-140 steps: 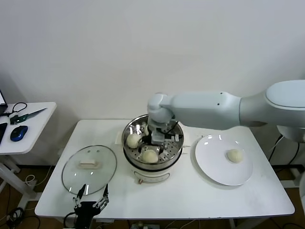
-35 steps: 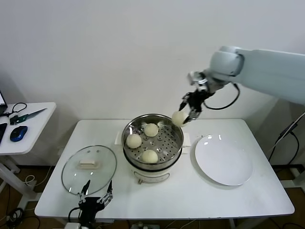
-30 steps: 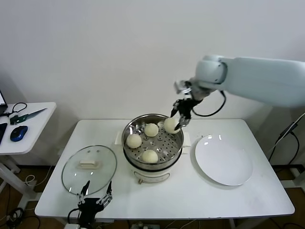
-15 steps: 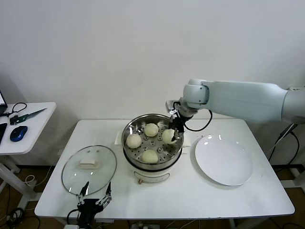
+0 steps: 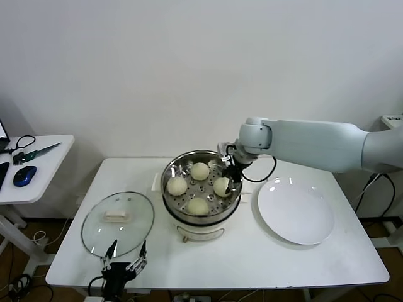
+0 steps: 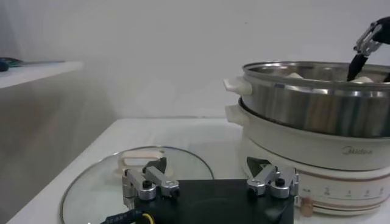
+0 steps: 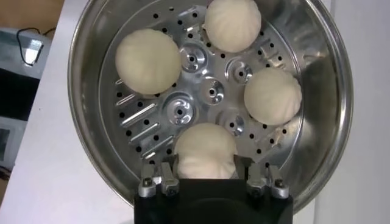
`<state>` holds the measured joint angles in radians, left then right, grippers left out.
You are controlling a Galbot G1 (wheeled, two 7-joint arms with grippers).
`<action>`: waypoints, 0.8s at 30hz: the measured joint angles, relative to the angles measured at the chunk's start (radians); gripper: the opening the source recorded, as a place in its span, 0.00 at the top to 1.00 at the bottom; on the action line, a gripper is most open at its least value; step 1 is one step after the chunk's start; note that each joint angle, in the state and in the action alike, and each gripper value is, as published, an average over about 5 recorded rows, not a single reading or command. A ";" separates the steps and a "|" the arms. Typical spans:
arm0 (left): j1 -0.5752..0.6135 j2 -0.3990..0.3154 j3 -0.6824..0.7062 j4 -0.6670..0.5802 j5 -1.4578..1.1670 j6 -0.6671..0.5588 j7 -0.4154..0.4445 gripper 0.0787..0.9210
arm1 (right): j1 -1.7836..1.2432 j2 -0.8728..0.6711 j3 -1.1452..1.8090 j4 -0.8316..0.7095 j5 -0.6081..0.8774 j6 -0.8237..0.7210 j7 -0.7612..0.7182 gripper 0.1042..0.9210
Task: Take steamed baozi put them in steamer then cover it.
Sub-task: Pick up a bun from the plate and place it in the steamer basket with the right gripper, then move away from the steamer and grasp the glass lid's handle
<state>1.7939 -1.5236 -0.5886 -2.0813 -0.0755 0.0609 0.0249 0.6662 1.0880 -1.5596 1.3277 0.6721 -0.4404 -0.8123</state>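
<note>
Steel steamer (image 5: 201,189) stands at the centre of the head view on a white table (image 5: 252,258), and its perforated tray carries four baozi. One baozi (image 5: 200,170) lies at the back of the tray, one (image 5: 177,185) at the left side, one (image 5: 198,206) at the front, and the fourth (image 5: 222,186) at the right side. The right claw (image 5: 230,177) reaches in over the steamer's right rim from the upper right of the frame and sits at this fourth baozi. In the right wrist view the right claw (image 7: 206,180) has a finger (image 7: 159,180) on either side of the bun (image 7: 205,152); the fingers lie close against its flanks, but whether they press it or stand just clear cannot be told. The other three buns (image 7: 148,61) (image 7: 233,24) (image 7: 272,95) are spread round the tray, apart from one another. The cover (image 5: 118,219) lies flat on the table in the lower left of the head view, handle up, well apart from the steamer. A white plate (image 5: 296,211) lies to the right of the steamer, bare. The left claw (image 5: 124,263) is at the bottom edge of the head view, just in front of the cover, with its fingers spread apart. The left wrist view shows the left claw (image 6: 210,182) low over the table, the cover (image 6: 137,173) just beyond it and the steamer (image 6: 317,122) filling the right of that frame. A side table (image 5: 31,167) at the far left carries a blue mouse (image 5: 24,175).
</note>
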 measured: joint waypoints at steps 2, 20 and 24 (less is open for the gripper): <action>0.000 0.000 0.000 -0.002 0.000 0.003 0.001 0.12 | 0.001 -0.002 0.007 -0.003 0.000 0.006 -0.002 0.23; -0.019 0.023 -0.015 -0.031 0.010 0.014 -0.007 0.12 | 0.007 -0.187 0.246 0.062 0.134 0.014 0.126 0.12; -0.035 0.035 -0.011 -0.033 0.013 0.007 -0.011 0.12 | -0.130 -0.286 0.451 0.115 0.147 -0.010 0.277 0.12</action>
<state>1.7585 -1.4886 -0.5998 -2.1143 -0.0622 0.0675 0.0143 0.5360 0.8020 -1.1086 1.4425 0.8193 -0.4508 -0.5349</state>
